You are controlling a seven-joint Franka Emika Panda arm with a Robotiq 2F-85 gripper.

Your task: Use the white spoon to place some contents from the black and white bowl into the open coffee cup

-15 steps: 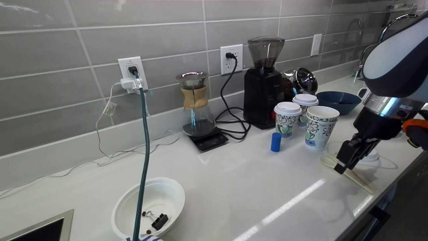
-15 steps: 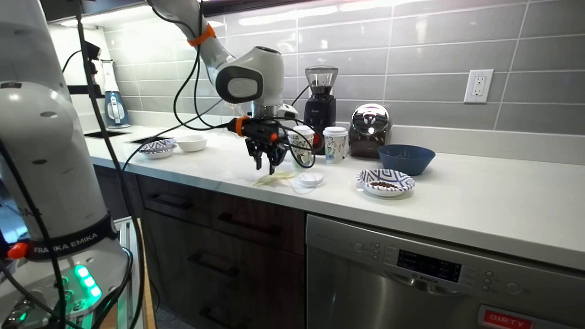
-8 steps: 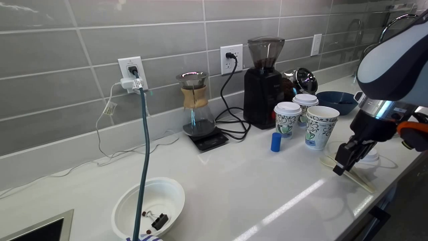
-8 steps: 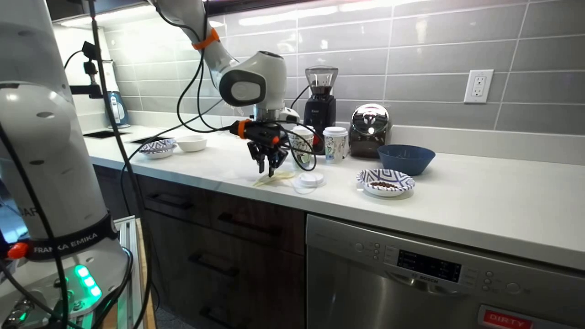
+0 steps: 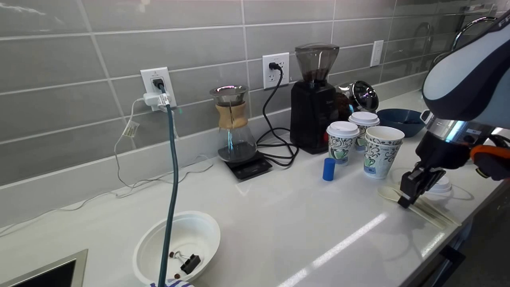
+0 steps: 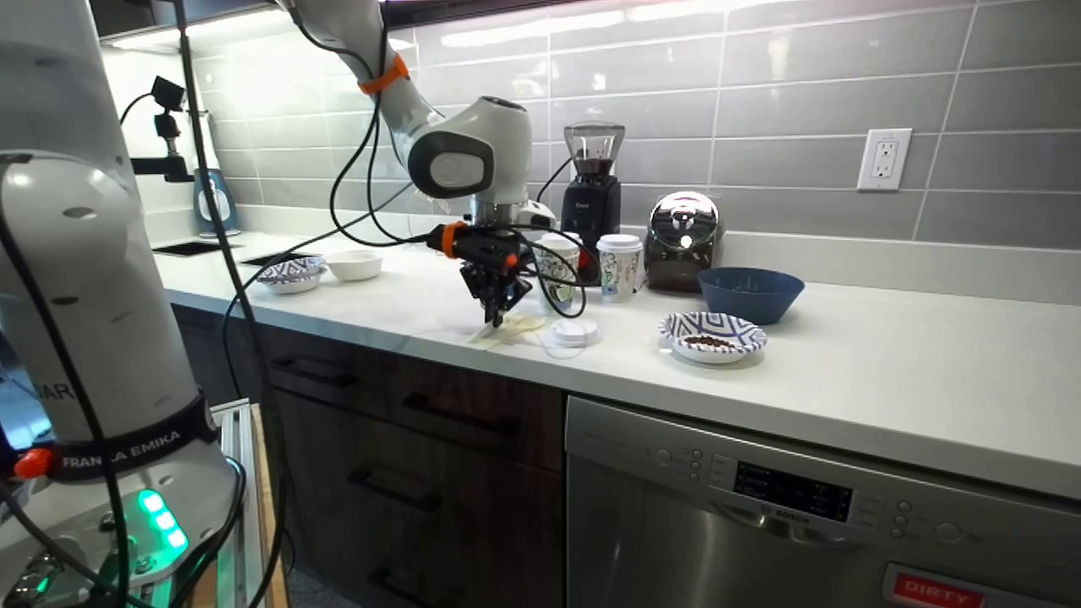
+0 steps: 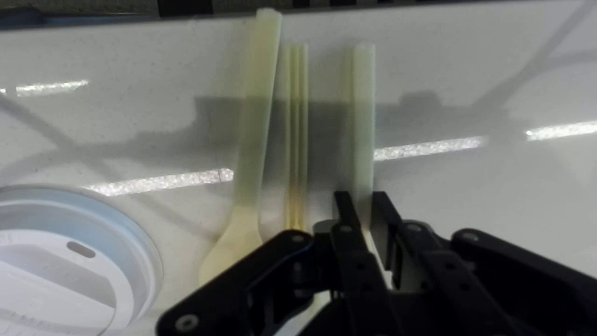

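Gripping the handle of a white spoon (image 7: pixel 364 112) in the black hand (image 7: pixel 361 198), pinching it from both sides, low over a white tabletop (image 5: pixel 279 227). Touching the tabletop with it or not: impossible to tell. Pointing the spoon's scoop end, in an exterior view, toward an open coffee cup (image 5: pixel 382 157), upright and near. Working just beside a second spoon (image 7: pixel 253 140) and a narrow pale strip (image 7: pixel 297 140), lying between the two spoons and partly hidden by the hand. Having a white lid (image 7: pixel 70 266) flat on the tabletop, beyond the second spoon. Having the black and white bowl (image 6: pixel 718 325) well apart from the hand, past the lid in an exterior view, just in front of a dark blue bowl (image 6: pixel 750 295) and containing small red-brown bits (image 6: pixel 708 341). Sharing the tabletop with two lidded cups (image 5: pixel 342 141) and a black grinder (image 5: pixel 312 111), standing near the open cup.
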